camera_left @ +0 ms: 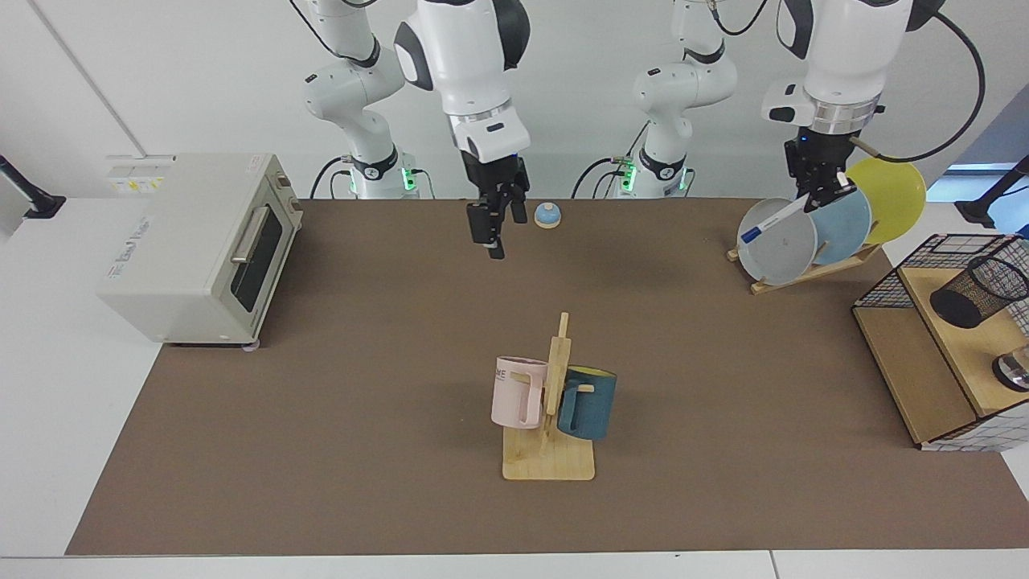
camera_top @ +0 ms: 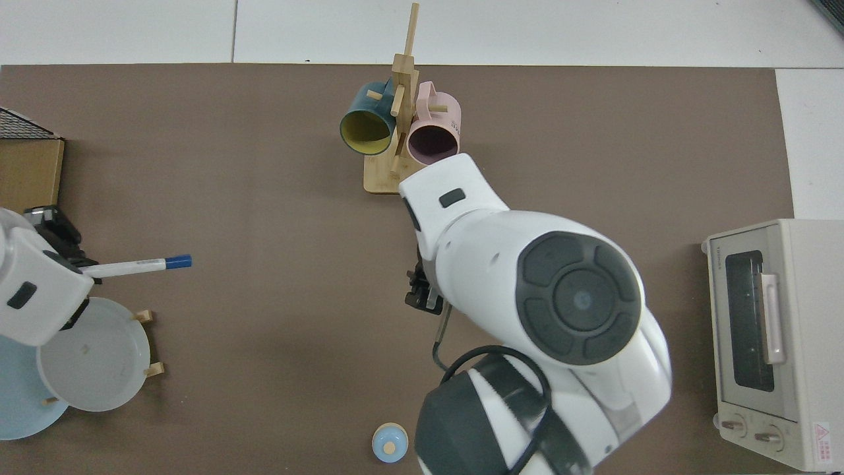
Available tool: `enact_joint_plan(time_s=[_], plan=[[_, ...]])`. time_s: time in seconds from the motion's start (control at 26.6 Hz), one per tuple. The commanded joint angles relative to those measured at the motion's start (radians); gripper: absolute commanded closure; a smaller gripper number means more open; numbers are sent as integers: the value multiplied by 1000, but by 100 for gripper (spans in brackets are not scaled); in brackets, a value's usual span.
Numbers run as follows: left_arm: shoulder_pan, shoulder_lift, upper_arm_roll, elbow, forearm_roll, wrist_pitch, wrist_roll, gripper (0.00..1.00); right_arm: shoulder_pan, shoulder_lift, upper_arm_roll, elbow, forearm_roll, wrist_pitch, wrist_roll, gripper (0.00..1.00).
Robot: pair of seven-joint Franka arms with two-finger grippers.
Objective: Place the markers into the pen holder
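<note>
The left gripper (camera_left: pixel 821 191) is raised above the far side of the table (camera_left: pixel 386 450), in front of the plate rack (camera_left: pixel 812 272) as the facing view shows it; its fingers are pinched on the white end of the marker (camera_left: pixel 773 219). The marker is in the air and touches nothing else; its long axis is tilted, with the held end higher and the dark blue cap (camera_left: pixel 749 235) lower, pointing away from the gripper toward the middle of the table. In the facing view the cap lies in front of the grey plate (camera_left: pixel 784 249); the blue plate (camera_left: pixel 844 225) and the yellow plate (camera_left: pixel 892 193) stand behind it in the same rack. In the top view the marker (camera_top: pixel 135 266) looks almost level, and its cap (camera_top: pixel 178 262) points toward the mug stand (camera_top: pixel 403 181).

The pen holder (camera_left: pixel 979 291) is well apart from the marker, at the edge of the facing view; it leans on a wooden shelf (camera_left: pixel 957 338) inside a black wire basket frame (camera_left: pixel 924 257), with its open mouth toward the upper right.

The right gripper (camera_left: pixel 492 233) hangs over the far middle of the table, near a small blue bell (camera_left: pixel 547 215); it holds nothing, and its fingers are wide open. A toaster oven (camera_left: pixel 201 245) stands at the other end of the table; a pink mug (camera_left: pixel 518 392) and a blue mug (camera_left: pixel 588 402) hang on the stand.
</note>
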Motion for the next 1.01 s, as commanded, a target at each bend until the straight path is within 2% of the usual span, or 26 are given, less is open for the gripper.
enact_joint_plan(time_s=[0.0,0.15,0.38,0.68,0.9,0.98], plan=[[83,-4,-14,32,104,-24,1,100,-89,-22,5,7,15,-38,20,0],[102,9,-14,56,200,-21,56,100,-156,-25,-10,7,8,-39,99,0],[142,13,-14,108,268,-21,188,100,-254,-32,-18,9,8,-68,164,0],[157,21,-9,121,432,7,193,100,-369,-69,-15,12,21,-202,340,0],[214,29,0,115,498,61,205,100,-472,-83,-9,10,25,-291,389,0],[226,49,0,115,551,93,201,100,-521,-92,5,10,24,-318,475,0]])
